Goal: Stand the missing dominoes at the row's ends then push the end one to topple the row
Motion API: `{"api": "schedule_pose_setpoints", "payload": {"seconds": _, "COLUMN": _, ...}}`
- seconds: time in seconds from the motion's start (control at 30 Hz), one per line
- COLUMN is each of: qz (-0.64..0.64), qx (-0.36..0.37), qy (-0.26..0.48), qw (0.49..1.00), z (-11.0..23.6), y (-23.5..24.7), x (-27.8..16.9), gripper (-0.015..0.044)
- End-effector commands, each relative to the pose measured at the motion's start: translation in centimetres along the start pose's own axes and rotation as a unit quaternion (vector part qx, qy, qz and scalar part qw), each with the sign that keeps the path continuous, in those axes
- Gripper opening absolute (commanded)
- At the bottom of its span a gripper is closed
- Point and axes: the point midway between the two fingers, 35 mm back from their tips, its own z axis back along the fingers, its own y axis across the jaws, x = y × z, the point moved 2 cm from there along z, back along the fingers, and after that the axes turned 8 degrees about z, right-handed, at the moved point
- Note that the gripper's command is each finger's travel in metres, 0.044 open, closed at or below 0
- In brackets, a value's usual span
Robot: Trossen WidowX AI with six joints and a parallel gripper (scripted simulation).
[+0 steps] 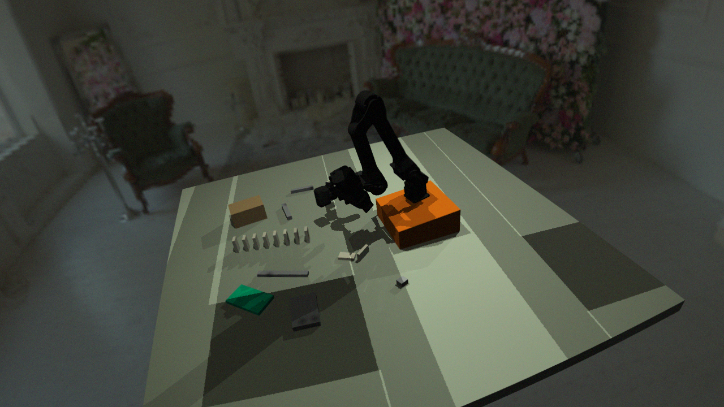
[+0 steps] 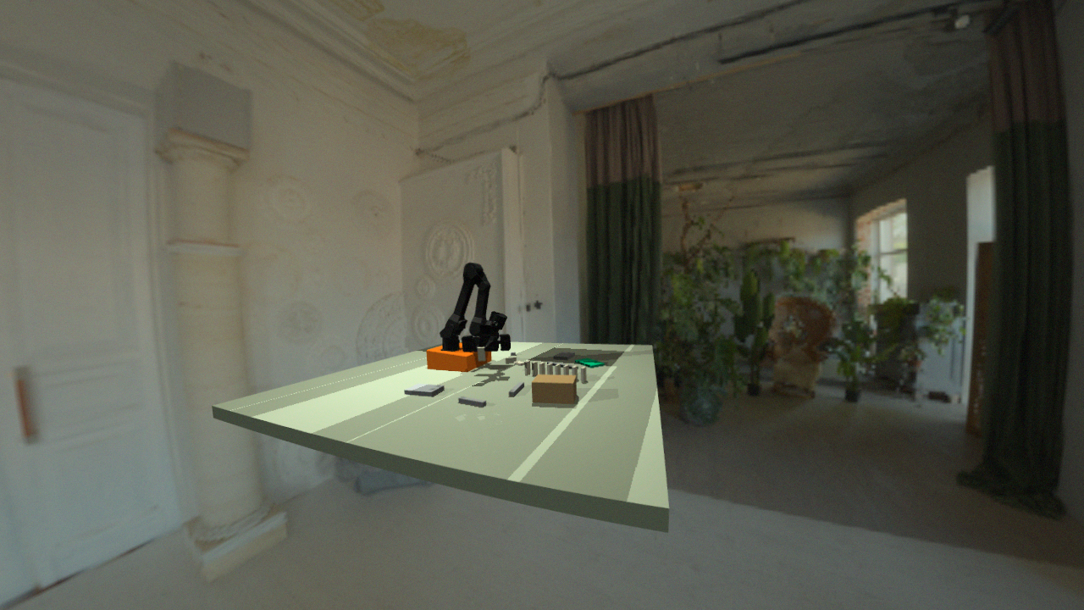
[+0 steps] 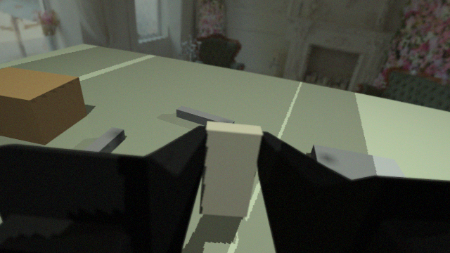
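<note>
A row of several pale dominoes (image 1: 270,237) (image 2: 553,369) stands upright on the table (image 1: 486,303). My gripper (image 1: 323,196) (image 2: 479,350) (image 3: 232,138) is shut on one pale domino (image 3: 229,176) and holds it upright above the table. It is behind and to the right of the row's right end, clear of the row. Two more pale dominoes (image 1: 345,255) (image 1: 362,249) lie loose on the table, in front of the orange robot base (image 1: 419,217) (image 2: 455,357).
A brown box (image 1: 246,211) (image 2: 554,389) (image 3: 35,102) stands behind the row's left end. Grey bars (image 1: 286,210) (image 1: 302,189) (image 3: 105,138) (image 3: 202,116) lie behind the row. A long dark bar (image 1: 282,273), a green tile (image 1: 249,298), a dark slab (image 1: 305,311) and a small cube (image 1: 401,281) lie in front.
</note>
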Motion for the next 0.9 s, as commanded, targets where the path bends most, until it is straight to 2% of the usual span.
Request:
{"api": "schedule_pose_setpoints", "payload": {"seconds": 0.0, "qz": -0.002, "qx": 0.000, "qy": 0.003, "qw": 1.000, "z": -0.2, "y": 0.3, "x": -1.0, "gripper": 0.0107}}
{"api": "schedule_pose_setpoints", "payload": {"seconds": 0.87, "qz": -0.011, "qx": -0.010, "qy": 0.015, "qw": 1.000, "z": -0.9, "y": 0.2, "x": -6.7, "gripper": 0.0107}}
